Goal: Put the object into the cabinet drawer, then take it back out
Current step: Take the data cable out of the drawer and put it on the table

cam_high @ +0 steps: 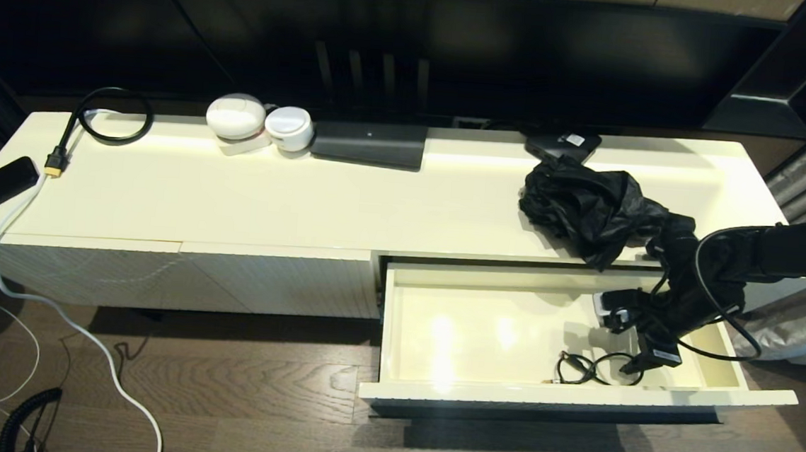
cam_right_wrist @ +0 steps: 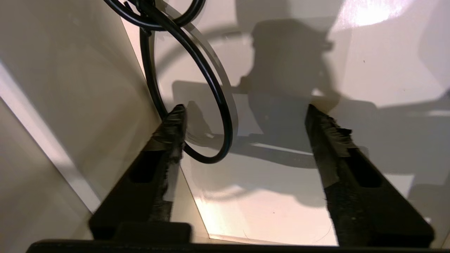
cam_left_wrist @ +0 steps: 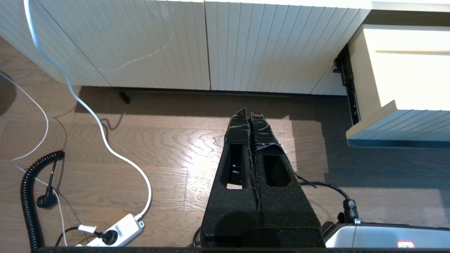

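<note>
While the long glossy cream cabinet [cam_high: 376,203] carries its clutter along the top, a crumpled black plastic bag [cam_high: 592,207] near the right end and a flat dark box [cam_high: 370,143] at the back, the wide shallow cream drawer [cam_high: 481,331] stands pulled fully out beneath the right half, its smooth floor bare across the left and middle. Reaching down into the drawer's right part is the right arm, and its right gripper [cam_right_wrist: 242,130] hangs low over the floor with the two black taped fingers [cam_right_wrist: 330,130] spread wide and a loose loop of black cable between them. The task's object appears to be the thin black looped cable [cam_high: 595,368], which lies loose on the drawer floor by the front wall, right of centre; in the right wrist view one of its loops [cam_right_wrist: 207,105] passes just beside the inner fingertip, close to the drawer's corner. By my reading the cable has been put in and the retrieval is at hand: the fingers should straddle a single strand well away from the wall, then close and lift straight up so the loops do not snag. Parked over the wooden floor [cam_left_wrist: 140,147], the left gripper [cam_left_wrist: 250,119] has its fingers pressed together, empty.
</note>
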Controlling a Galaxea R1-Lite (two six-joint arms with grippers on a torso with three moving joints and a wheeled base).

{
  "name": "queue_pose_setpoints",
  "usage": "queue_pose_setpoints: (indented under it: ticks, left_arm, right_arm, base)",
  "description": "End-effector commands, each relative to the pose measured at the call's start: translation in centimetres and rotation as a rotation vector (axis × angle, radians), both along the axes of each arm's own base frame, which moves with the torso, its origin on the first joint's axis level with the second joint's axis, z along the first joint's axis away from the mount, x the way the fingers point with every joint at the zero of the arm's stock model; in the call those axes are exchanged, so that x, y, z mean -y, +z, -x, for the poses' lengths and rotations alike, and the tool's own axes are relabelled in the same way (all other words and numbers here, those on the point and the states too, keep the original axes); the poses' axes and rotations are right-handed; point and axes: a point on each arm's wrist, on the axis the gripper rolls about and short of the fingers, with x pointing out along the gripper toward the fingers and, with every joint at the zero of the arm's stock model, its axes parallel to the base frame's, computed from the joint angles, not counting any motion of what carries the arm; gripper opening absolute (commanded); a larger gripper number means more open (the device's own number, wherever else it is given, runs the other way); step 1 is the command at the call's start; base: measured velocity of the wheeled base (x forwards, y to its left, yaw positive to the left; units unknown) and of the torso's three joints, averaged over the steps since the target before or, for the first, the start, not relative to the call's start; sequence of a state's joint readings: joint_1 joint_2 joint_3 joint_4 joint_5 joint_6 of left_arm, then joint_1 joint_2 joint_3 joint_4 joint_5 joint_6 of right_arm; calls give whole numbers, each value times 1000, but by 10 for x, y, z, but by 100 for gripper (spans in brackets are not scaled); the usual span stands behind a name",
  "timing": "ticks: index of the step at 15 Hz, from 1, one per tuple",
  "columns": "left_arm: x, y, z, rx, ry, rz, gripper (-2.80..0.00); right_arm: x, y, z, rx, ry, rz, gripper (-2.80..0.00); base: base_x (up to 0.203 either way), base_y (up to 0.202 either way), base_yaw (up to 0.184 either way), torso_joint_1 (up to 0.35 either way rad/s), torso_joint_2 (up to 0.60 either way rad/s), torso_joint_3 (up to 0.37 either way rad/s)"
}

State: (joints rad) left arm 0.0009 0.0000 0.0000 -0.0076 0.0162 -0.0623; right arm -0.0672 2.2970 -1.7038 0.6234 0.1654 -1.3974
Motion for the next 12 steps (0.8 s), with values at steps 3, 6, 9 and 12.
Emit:
queue_pose_setpoints:
  ticks: [3, 6, 9, 12]
  left_arm:
    - [0, 0, 0, 0, 1, 1, -280]
    - [0, 0, 0, -1, 1, 1, -280]
    - [0, 0, 0, 0, 1, 1, -280]
    - [0, 0, 0, -1, 1, 1, -280]
  right_arm:
    - [0, 3, 2, 3, 7, 1, -280]
    - [0, 6, 3, 8, 7, 3, -280]
    - [0, 7, 4, 6, 7, 1, -280]
    - [0, 4, 5, -6, 5, 2, -280]
  base:
    - [0, 0, 0, 0, 0, 0]
    - [0, 0, 0, 0, 0, 0]
    - [0, 0, 0, 0, 0, 0]
    - [0, 0, 0, 0, 0, 0]
